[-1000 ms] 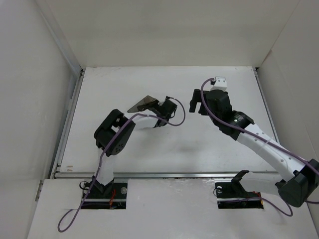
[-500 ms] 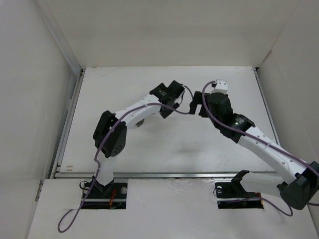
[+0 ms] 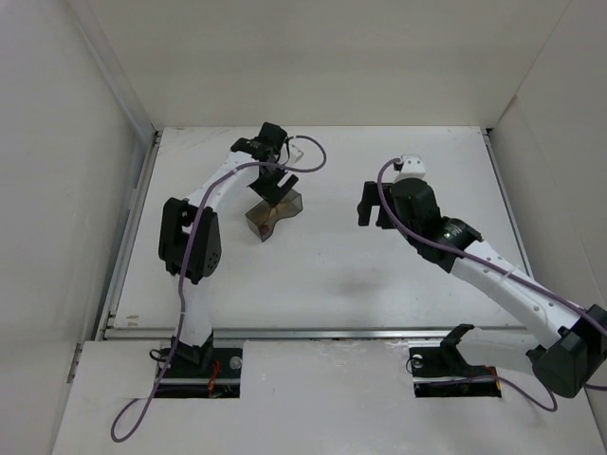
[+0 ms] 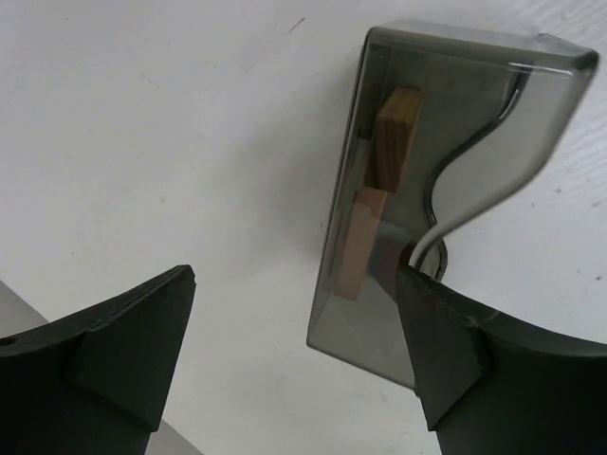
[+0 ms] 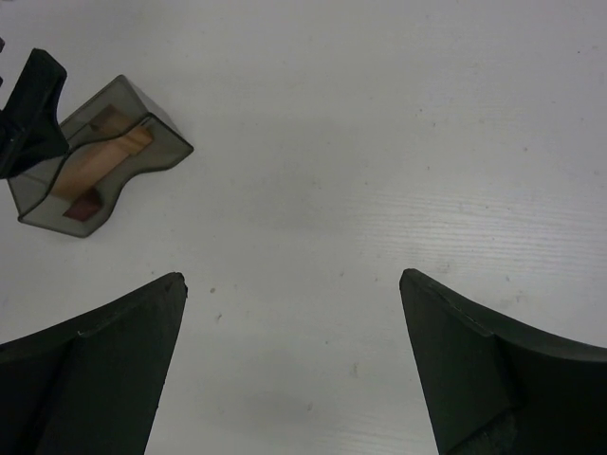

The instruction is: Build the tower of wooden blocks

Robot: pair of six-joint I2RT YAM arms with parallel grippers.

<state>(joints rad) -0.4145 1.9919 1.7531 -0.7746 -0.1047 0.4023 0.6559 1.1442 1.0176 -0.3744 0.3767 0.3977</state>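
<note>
The wood blocks show through a dark translucent bin [image 3: 270, 214] a little left of the table's middle. In the left wrist view a tan block [image 4: 398, 137], a paler tan block [image 4: 356, 246] and a dark reddish piece [image 4: 389, 258] lie against each other inside the bin [image 4: 455, 104]. My left gripper [image 3: 273, 182] [image 4: 294, 277] hovers over the bin's far side, open, its right finger overlapping the bin's corner and gripping nothing. My right gripper [image 3: 372, 210] [image 5: 294, 277] is open over bare table, right of the bin [image 5: 142, 133].
White walls [image 3: 95, 142] enclose the table on the left, back and right. A raised metal rail [image 3: 313, 332] runs along the near edge, in front of the arm bases. The left gripper's finger [image 5: 28, 109] shows at the right wrist view's left edge.
My left arm moved a little and its gripper went from shut to open. The bin now lies on the table. The right arm shifted slightly.
</note>
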